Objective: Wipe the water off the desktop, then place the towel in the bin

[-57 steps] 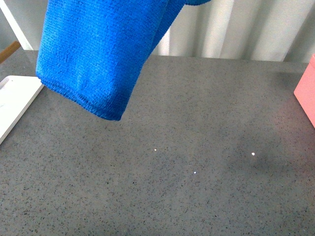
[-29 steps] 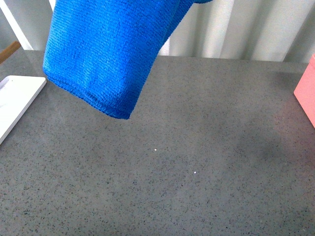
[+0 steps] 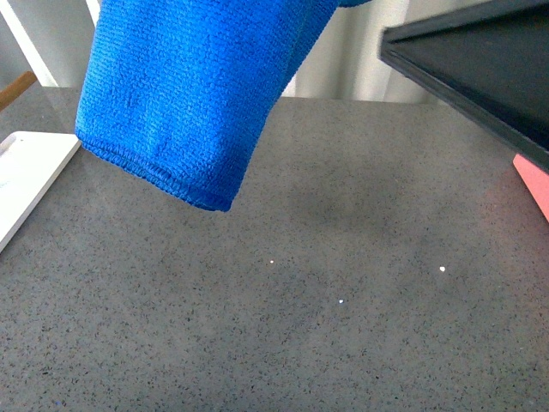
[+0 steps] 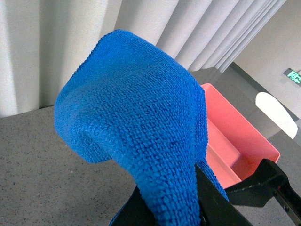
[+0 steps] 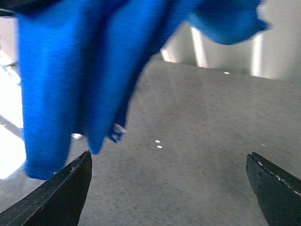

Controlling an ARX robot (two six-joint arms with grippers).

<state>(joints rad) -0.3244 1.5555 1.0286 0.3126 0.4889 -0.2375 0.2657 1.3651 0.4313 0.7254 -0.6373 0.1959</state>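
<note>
Front view has the towel (image 3: pixel 184 94) hanging in the air over the far-left part of the bench (image 3: pixel 343 335), with its bottom hem clear of the surface. It blocks a good chunk of the pleated curtain (image 3: pixel 343 60) behind it. The white tray (image 3: pixel 26 176) sits at the left edge, just beside where the cloth dangles. The pink bin (image 3: pixel 536 184) is way over on the right edge, and a big dark slab (image 3: pixel 480 77) cuts in from the top right and covers most of it. There are a few tiny bright specks (image 3: pixel 442 269) on the grey stone mid-bench.

In the left wrist view, the left hand (image 4: pixel 175 207) is pinched on the towel. The cloth is bunched over it, so only bits of the black fingers (image 4: pixel 211 207) show.

The right wrist view is blurry, but the right hand (image 5: pixel 168 188) is spread wide with nothing in it, and the towel hangs near one finger.
</note>
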